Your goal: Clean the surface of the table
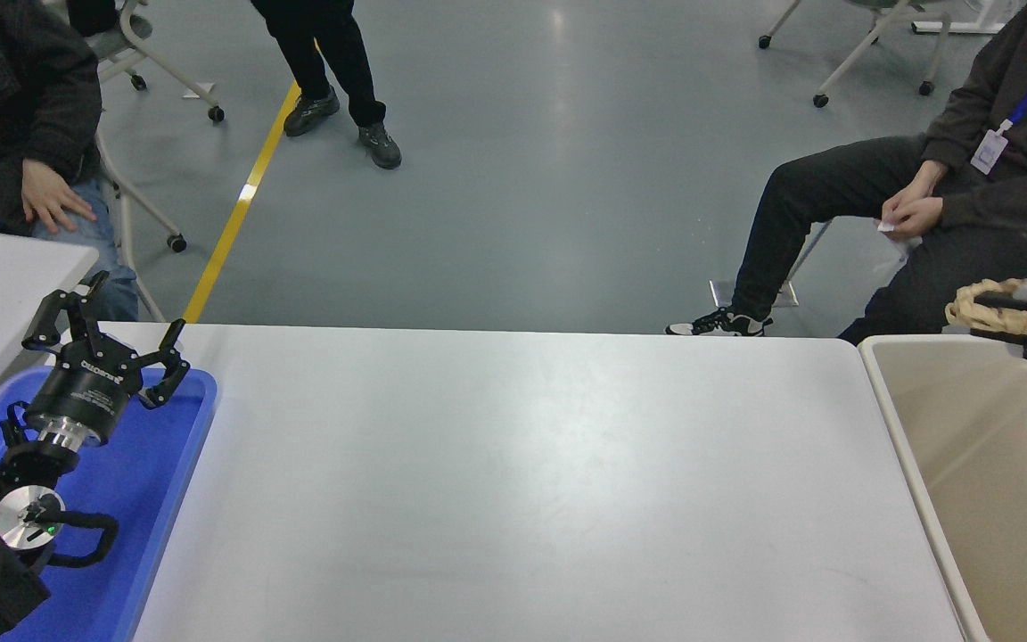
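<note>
table surface (513, 481) bare, right end effector (1013, 308) w/ tan wad (977, 308) above bin (995, 464)

Blue plastic tray (166, 464) on left end of large white matte surface (522, 481); left pincer (108, 334) above it. Beige plastic bin (897, 419) abuts right end; right pincer (1026, 325), clamping tan crumpled wad (977, 308), above bin's far rim.

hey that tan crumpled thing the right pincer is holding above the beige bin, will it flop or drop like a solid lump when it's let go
The tan crumpled wad looks soft and probably light: it bunches unevenly in the right pincer. It would likely fall loosely into the beige bin rather than bounce or roll, though its material cannot be told.
</note>
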{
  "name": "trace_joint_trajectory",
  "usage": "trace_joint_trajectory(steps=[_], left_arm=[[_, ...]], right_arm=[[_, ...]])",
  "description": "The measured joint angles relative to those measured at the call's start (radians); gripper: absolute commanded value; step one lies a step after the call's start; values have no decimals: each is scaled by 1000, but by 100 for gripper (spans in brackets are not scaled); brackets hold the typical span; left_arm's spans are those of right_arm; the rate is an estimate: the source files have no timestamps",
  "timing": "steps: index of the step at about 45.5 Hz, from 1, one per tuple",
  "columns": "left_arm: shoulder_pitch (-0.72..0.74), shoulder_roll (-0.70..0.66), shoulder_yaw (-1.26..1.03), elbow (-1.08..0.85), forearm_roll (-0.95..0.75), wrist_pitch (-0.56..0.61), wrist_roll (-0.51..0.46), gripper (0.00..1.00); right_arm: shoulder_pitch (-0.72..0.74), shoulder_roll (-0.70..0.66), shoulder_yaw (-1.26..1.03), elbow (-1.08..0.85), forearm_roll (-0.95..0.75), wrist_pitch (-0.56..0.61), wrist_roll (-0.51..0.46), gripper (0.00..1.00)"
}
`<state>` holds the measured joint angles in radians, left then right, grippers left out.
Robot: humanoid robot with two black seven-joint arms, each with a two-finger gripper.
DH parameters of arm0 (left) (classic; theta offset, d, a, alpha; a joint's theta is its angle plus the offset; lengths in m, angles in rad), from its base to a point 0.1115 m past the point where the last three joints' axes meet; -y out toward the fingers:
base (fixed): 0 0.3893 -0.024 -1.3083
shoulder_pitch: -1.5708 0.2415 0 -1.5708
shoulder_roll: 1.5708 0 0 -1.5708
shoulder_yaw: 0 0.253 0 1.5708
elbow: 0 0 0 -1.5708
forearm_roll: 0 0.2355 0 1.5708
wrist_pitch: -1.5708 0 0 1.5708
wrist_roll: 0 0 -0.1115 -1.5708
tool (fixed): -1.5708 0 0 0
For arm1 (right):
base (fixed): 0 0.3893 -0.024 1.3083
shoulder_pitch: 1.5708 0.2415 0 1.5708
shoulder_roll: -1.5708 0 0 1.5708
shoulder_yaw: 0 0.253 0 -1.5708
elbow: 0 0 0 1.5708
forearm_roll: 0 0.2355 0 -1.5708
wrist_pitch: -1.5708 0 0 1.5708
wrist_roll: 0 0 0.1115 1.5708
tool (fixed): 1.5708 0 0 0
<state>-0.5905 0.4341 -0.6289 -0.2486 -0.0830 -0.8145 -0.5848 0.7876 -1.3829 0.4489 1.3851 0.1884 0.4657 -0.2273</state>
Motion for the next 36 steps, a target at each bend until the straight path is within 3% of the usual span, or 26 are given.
trace_joint_trajectory(steps=[13, 36], left_arm=[[0, 0, 0, 0, 0, 0, 1, 100], [0, 0, 0, 0, 0, 0, 0, 100]], right_arm=[[28, 178, -1, -279, -5, -76, -15, 0], [43, 477, -3, -776, -16, -93, -27, 0]])
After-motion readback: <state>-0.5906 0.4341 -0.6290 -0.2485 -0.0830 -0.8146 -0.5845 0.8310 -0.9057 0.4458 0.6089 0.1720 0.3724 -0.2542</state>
